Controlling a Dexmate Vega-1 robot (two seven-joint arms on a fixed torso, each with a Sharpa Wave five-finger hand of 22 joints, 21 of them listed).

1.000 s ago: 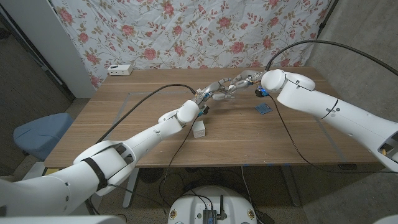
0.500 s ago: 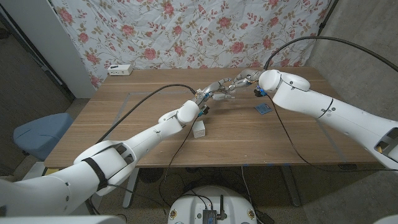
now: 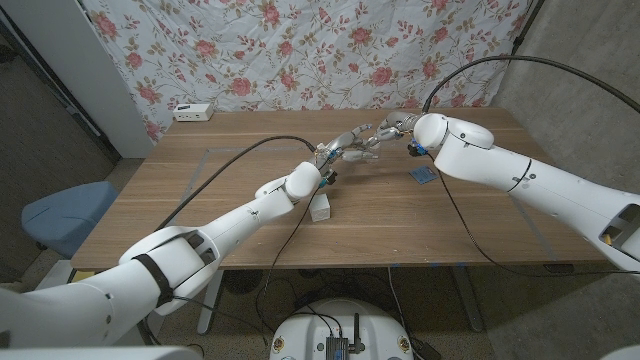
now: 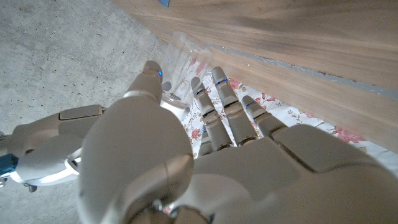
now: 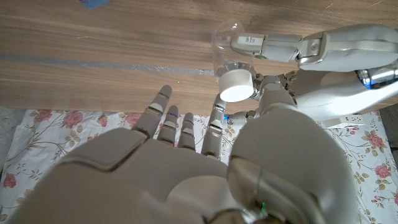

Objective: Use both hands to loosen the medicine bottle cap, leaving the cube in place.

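A clear medicine bottle (image 5: 227, 46) with a white cap (image 5: 236, 85) is held above the table's middle by my left hand (image 3: 338, 152), whose fingers (image 5: 267, 43) wrap the body. My right hand (image 3: 388, 128) faces it from the other side. Its fingers (image 5: 186, 127) are spread, with their tips just short of the cap. In the left wrist view the bottle (image 4: 177, 56) lies between the thumb and fingers of my left hand (image 4: 217, 155), and my right hand (image 4: 56, 143) is close beside it. The small flat blue square (image 3: 424, 176) lies on the wooden table (image 3: 200, 200) under my right forearm.
A small white box (image 3: 320, 208) sits on the table under my left forearm. A white device (image 3: 193, 112) lies at the far left edge. Cables trail over the table from both arms. A floral cloth hangs behind.
My right arm has shifted a little to the left, bringing its hand closer to the bottle cap. The left hand, the bottle and the blue square have stayed put.
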